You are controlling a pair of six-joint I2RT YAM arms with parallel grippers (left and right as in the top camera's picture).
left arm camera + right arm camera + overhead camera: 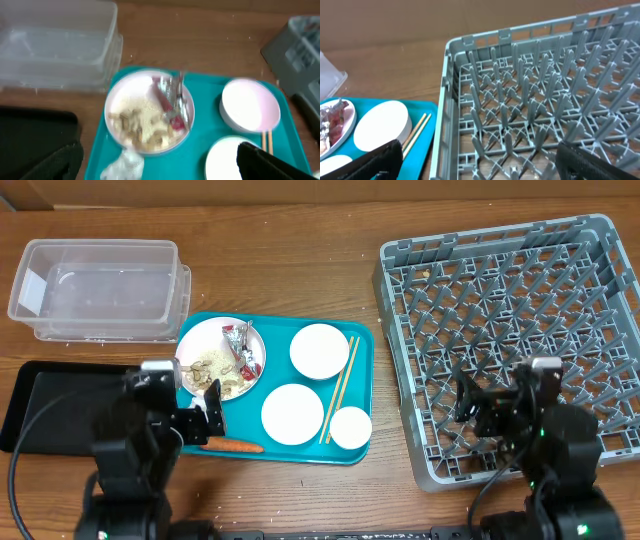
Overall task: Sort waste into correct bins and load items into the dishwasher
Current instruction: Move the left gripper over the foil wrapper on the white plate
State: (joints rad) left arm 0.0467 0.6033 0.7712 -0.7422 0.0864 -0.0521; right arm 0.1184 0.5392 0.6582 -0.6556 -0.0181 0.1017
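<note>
Opening step, nothing sorted or loaded yet by the look of it. The grey dish rack [480, 235] sits far right with bare pegs and no dishes in it. The teal tray [280, 345] sits centre with everything on it. The clear tub [100, 290] at far left and the black tray [50, 405] at near left both look empty. On the teal tray, the large plate [205, 340] is at its left end with food scraps [215, 370] and the red-silver wrapper [240, 345] on it. One bowl [319, 351] is far-right of the plate, a second bowl [292, 414] is nearer, and the small cup [351, 427] is at the near-right corner. The chopsticks [340, 388] lie slanted between the bowls and the tray's right edge. The carrot [235, 446] lies along the tray's near edge, and the tissue [122, 165] shows best in the left wrist view, just near of the plate. The left gripper [203, 418] is spread fully and holds nothing, hovering over the tray's near-left corner; the plate is just beyond it and the carrot just to its right. The right gripper [477, 408] is also wide apart and empty, over the rack's near-left part, well apart from the dishes. The likely next move is the left arm dropping onto a waste piece, carrot or tissue being closest, which calls for a low approach and a narrow pinch before carrying it left to a bin.
</note>
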